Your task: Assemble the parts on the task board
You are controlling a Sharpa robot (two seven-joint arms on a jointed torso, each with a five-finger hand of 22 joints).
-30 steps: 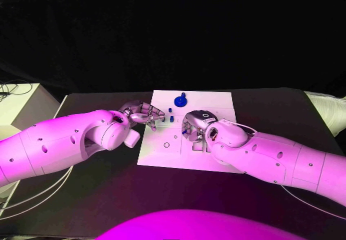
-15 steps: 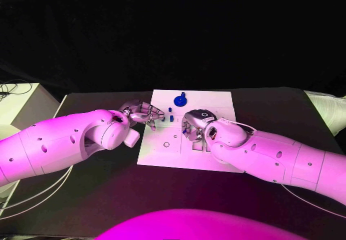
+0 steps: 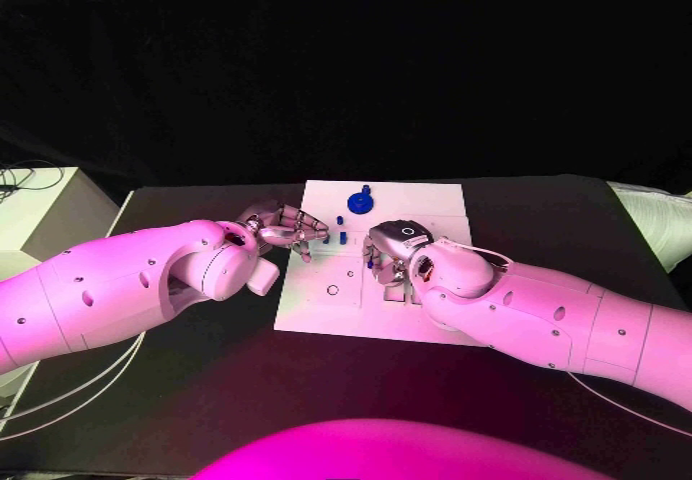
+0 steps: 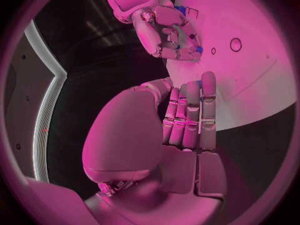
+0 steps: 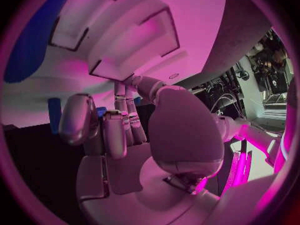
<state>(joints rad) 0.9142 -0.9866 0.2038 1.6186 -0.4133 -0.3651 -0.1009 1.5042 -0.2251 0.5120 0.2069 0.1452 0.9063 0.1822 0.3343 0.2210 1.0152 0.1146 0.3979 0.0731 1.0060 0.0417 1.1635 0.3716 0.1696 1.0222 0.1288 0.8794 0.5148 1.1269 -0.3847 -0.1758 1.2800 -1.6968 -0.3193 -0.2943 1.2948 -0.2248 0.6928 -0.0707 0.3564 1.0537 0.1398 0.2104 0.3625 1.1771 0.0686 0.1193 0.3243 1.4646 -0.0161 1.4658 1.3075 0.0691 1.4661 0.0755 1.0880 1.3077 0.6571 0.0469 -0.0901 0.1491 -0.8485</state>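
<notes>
almost nothing has moved since a second ago. our right hand has stayed low over the middle of the task board, fingers curled. we cannot tell if it pinches a part. our left hand still waits at the board's left edge, fingers bent, holding nothing we can see. the big blue part sits at the far end. we think the fitting goes slowly.

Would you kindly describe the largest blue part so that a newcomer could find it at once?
Start at the white task board in the middle of the black table. Near its far edge lies the round blue part, far wider than the slim blue pieces nearer the hands.
</notes>
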